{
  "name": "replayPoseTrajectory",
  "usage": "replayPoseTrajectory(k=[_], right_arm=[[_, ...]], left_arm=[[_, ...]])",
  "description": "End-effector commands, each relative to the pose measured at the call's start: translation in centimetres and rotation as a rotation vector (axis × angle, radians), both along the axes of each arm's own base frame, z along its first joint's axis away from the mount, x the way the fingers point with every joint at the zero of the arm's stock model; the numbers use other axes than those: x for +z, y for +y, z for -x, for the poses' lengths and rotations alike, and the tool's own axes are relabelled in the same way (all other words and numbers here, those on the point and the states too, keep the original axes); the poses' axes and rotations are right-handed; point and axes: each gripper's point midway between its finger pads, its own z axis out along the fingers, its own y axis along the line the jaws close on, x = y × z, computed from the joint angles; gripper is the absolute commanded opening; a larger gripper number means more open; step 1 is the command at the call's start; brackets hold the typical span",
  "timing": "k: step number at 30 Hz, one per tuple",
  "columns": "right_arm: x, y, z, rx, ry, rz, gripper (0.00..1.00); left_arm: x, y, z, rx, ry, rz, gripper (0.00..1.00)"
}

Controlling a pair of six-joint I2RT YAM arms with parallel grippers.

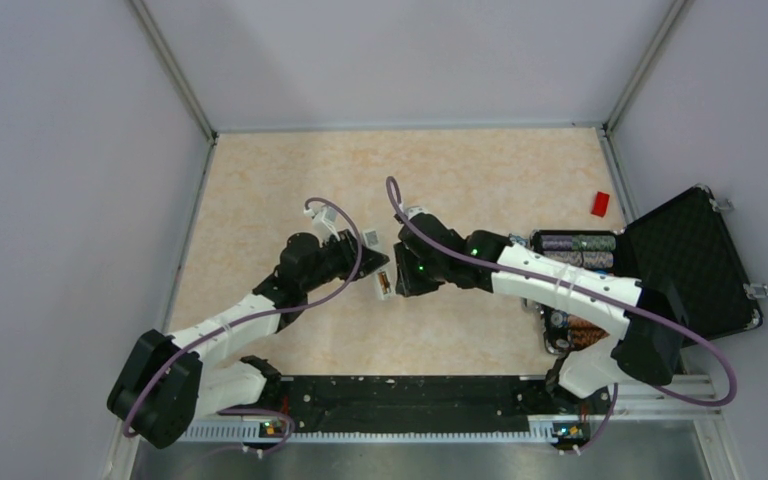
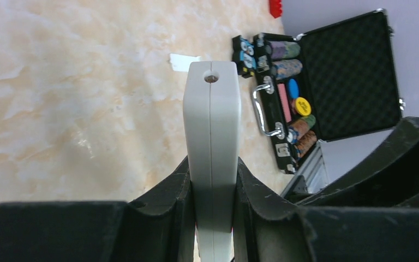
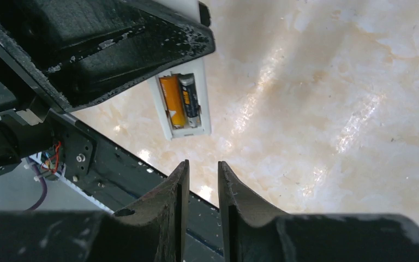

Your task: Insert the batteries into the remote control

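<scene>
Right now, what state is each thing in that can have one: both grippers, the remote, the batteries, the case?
left gripper: shut on the remote control.
right gripper: jaws slightly apart, nothing between them.
remote control: clamped edge-on in the left jaws, battery recess uncovered.
batteries: both seated side by side in the recess.
black case: lid open, chips inside.

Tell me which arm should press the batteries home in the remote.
Right. The right tool is empty, jaws narrowly apart, facing both batteries lying in the back of the remote control. The left tool is clamped on the remote, so it should only hold it.
</scene>
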Motion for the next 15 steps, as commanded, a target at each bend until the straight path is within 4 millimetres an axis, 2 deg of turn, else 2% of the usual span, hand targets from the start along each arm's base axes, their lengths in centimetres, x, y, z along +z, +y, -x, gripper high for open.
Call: replayPoseTrajectory(k=[1, 4, 9, 15], right_arm=[[0.1, -2.2, -1.9, -0.169, -0.003, 0.004, 0.26], [-1.1, -4.9, -3.2, -0.271, 0.026, 0.025, 0.30], [-3.2, -9.7, -6.5, -0.417, 0.011, 0.116, 0.40], [-6.3, -12.7, -11.4, -0.475, 0.020, 0.275, 0.43]], left_arm=[[0.9, 1.0, -1.2, 0.081, -0.042, -0.033, 0.00], [0.1, 1.3, -1.2, 0.098, -0.019, -0.045, 0.00], [-0.5, 1.3, -1.0, 0.104, 0.009, -0.038, 0.00], [-0.3, 1.4, -0.8, 0.104, 0.012, -0.034, 0.00]])
